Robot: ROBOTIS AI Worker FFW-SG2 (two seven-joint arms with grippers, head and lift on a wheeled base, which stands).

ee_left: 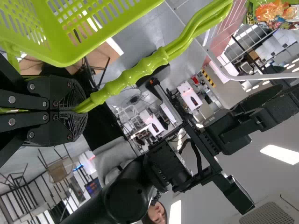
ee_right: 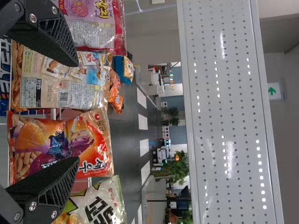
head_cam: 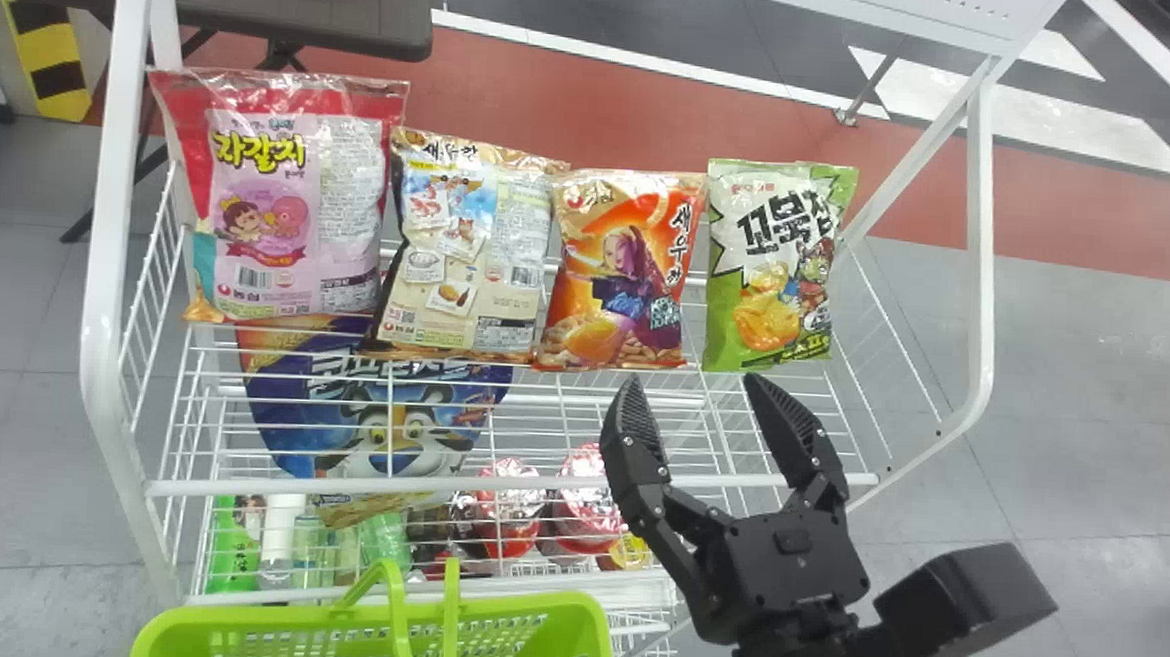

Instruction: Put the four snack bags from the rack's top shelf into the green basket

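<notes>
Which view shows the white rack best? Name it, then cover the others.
The head view: shelves and side frames of the rack show together. Right wrist view: its perforated panel, close up. Left wrist view: a curved frame piece.

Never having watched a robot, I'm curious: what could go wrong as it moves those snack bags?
The orange bag stands right against the cream bag, so gripping one might drag the other. The left gripper holds the green basket by its handle, so a bag dropped in could make it swing. The right gripper, open near the bags, might snag the shelf's front bar.
</notes>
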